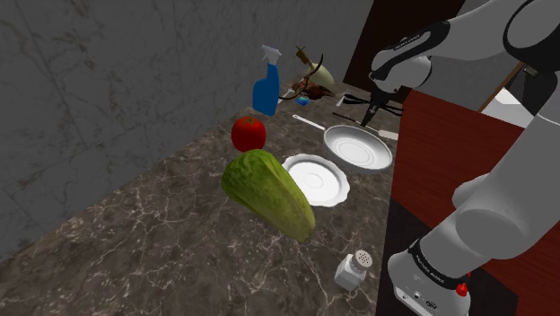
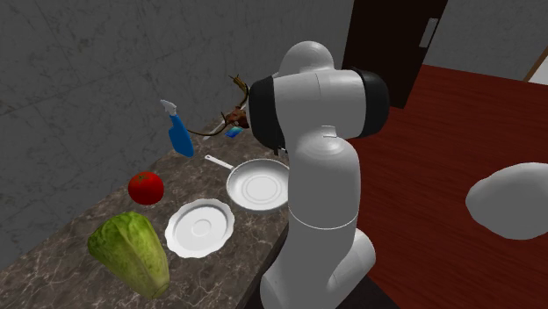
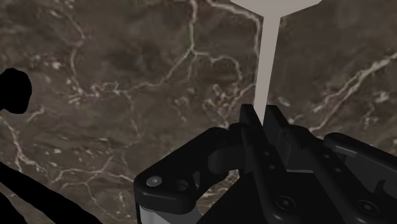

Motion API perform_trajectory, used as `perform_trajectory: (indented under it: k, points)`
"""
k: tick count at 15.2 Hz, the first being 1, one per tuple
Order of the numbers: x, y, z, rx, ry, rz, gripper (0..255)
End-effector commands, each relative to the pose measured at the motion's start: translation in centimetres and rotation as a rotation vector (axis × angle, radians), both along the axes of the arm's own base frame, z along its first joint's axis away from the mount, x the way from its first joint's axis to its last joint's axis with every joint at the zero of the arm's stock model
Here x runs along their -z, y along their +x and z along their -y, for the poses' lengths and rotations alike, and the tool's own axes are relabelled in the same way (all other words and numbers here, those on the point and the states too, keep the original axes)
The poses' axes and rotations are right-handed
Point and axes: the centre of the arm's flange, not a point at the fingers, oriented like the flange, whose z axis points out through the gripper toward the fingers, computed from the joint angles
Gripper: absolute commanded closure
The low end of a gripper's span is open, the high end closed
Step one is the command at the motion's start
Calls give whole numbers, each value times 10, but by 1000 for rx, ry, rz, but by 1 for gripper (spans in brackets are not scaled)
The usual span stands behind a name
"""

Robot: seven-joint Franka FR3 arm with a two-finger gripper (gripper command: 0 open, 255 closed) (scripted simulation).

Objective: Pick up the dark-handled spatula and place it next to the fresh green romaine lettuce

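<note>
- One lettuce [image 1: 267, 195] is counted.
- One tomato [image 1: 249, 134] is counted.
- One plate [image 1: 316, 179] is counted.
- One pan [image 1: 358, 146] is counted.
- One spray bottle [image 1: 266, 85] is counted.
- One shaker [image 1: 354, 269] is counted.
- One spatula [image 3: 267, 63] is counted.

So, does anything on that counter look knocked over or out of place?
The shaker at the counter's edge stands upright. Nothing looks spilled; the spatula is clamped in the jaws.

You see the gripper [image 1: 369, 119] down on the spatula [image 1: 387, 135] just beyond the pan [image 1: 357, 146], well apart from the lettuce [image 1: 269, 193] lying beside the white plate [image 1: 316, 178].
</note>
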Motion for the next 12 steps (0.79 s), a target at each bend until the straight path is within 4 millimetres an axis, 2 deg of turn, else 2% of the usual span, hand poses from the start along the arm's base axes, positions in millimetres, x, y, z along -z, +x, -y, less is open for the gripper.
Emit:
perform_trajectory:
  k: [1,12]
  points:
    - [0,0,0,0,0,0,255]
    - [-58,0,0,0,0,0,255]
